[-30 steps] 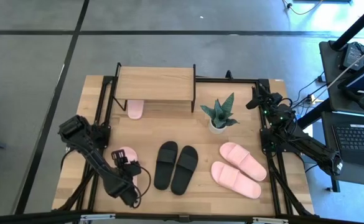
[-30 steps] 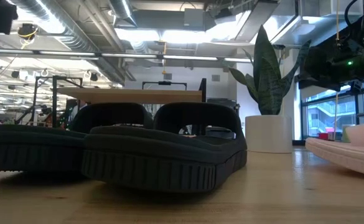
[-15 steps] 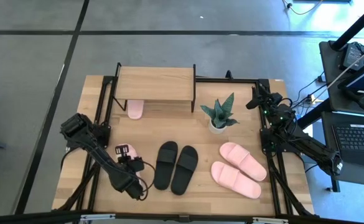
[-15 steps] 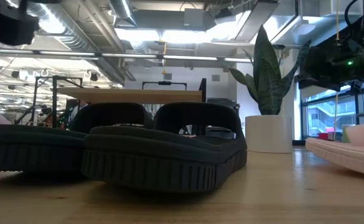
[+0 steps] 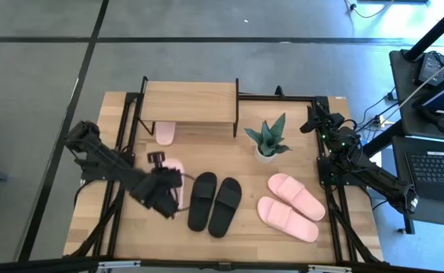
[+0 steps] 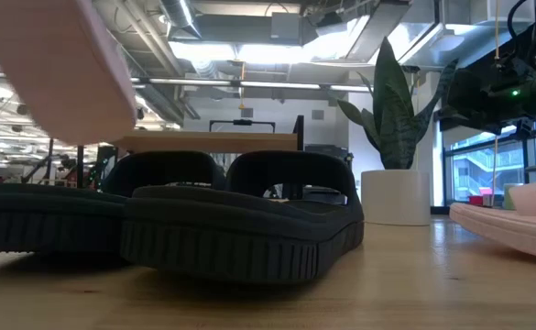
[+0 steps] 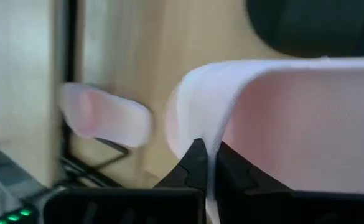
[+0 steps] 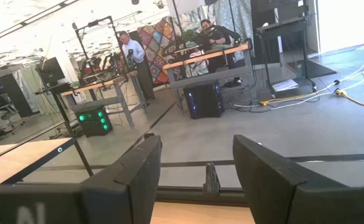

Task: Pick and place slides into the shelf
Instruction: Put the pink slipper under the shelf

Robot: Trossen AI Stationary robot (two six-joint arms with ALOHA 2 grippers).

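My left gripper [image 5: 168, 180] is shut on a light pink slide [image 5: 174, 169] and holds it above the table's left half, next to two black slides [image 5: 214, 203]. The low view shows that slide [image 6: 57, 73] raised and tilted. Ahead in the left wrist view, a second pink slide [image 7: 104, 118] lies on the table under the shelf [image 5: 189, 100], also visible from above [image 5: 165, 133]. A pair of pink slides [image 5: 291, 206] rests flat at the right. My right gripper [image 8: 197, 168] waits open at the table's right edge. My left gripper pinches the pink slide's wide strap [image 7: 197, 127] between its two fingertips [image 7: 193, 163], at the strap's edge toward one side of the slide. The slide is lifted clear of the table and hangs tilted, its sole [image 6: 61, 82] showing in the low view.
A potted plant [image 5: 267, 140] stands right of the shelf, behind the black slides. Bare wood lies in front of the shelf and along the near edge. People and workbenches show in the room beyond the table.
My left gripper has taken hold of the pink slide that lay at the near left. It has risen with it, moving toward the far edge and a little to the right, toward the shelf. The slide is now lifted clear and tilted.
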